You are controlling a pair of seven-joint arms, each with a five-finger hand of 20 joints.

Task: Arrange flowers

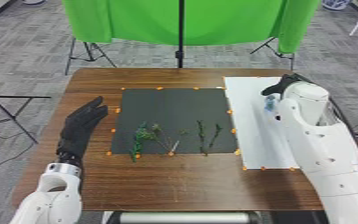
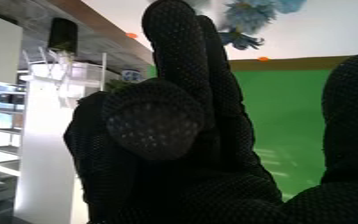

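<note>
My right hand (image 1: 286, 84) is over the far part of the white board (image 1: 255, 125), with blue flowers (image 1: 270, 103) lying just nearer on the board. In the right wrist view, my right hand (image 2: 238, 190) has its thumb apart from straight and partly bent fingers, nothing held between them; beyond the fingertips are blue flowers (image 2: 248, 15). Green stems (image 1: 138, 140) and thin dark sprigs (image 1: 201, 135) lie on the near half of the dark board (image 1: 171, 107). Left of that board, my left hand (image 1: 83, 122) is open and empty, fingers pointing forward.
Small orange markers line both boards on the brown table (image 1: 184, 187). A green cloth (image 1: 140, 20) hangs on a stand past the far edge. My right forearm extends over the right side of the white board.
</note>
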